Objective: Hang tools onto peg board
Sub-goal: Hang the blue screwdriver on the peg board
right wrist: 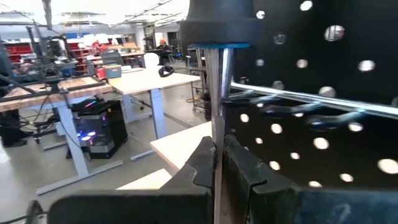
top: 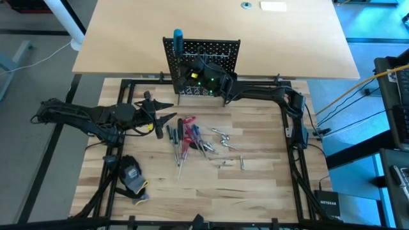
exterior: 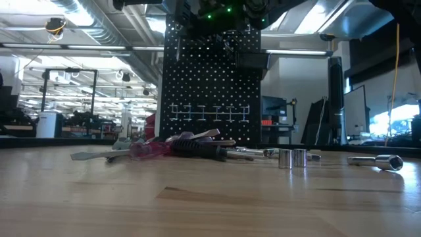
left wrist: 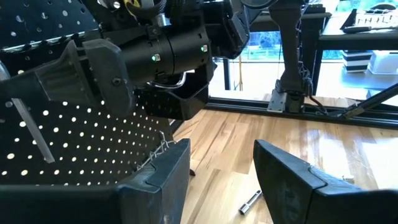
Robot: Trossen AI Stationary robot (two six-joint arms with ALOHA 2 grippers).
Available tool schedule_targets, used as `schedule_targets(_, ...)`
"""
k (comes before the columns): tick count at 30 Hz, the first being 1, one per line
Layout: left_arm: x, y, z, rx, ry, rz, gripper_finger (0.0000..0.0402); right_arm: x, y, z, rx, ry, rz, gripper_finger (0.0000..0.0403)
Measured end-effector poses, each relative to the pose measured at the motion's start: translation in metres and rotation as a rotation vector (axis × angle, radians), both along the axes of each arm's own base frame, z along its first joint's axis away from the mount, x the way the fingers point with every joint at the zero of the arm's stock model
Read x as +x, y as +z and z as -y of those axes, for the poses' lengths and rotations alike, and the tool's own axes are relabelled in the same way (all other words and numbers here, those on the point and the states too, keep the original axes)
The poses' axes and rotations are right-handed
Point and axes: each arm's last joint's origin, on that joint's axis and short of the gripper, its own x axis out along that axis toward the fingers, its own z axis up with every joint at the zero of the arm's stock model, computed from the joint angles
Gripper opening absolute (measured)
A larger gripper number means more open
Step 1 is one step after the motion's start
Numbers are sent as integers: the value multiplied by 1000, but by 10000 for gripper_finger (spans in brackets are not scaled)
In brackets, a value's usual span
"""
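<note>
At the upright black perforated peg board (top: 203,56), the right gripper (right wrist: 217,163) pinches a blue-handled screwdriver's (top: 178,38) steel shaft, hanging it; next comes release. Left gripper (top: 167,120) waits open nearby.

Overhead, table-level and two close wrist views, all sharing the peg board (top: 203,62).

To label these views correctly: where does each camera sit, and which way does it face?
High: overhead, facing down; both arms, peg board, tools.
Low: table height, facing the peg board; tools in front.
Left wrist: past the open left end effector toward the board.
Right wrist: right end effector shut on a screwdriver.
All show the board.
</note>
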Motion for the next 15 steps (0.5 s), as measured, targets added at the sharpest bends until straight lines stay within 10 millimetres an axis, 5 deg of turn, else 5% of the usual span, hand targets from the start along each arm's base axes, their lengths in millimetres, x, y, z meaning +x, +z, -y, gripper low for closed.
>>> schedule_targets(15,0,-1,0,-6,1,-2,168,-4,-4,10,15,-40,-49,15)
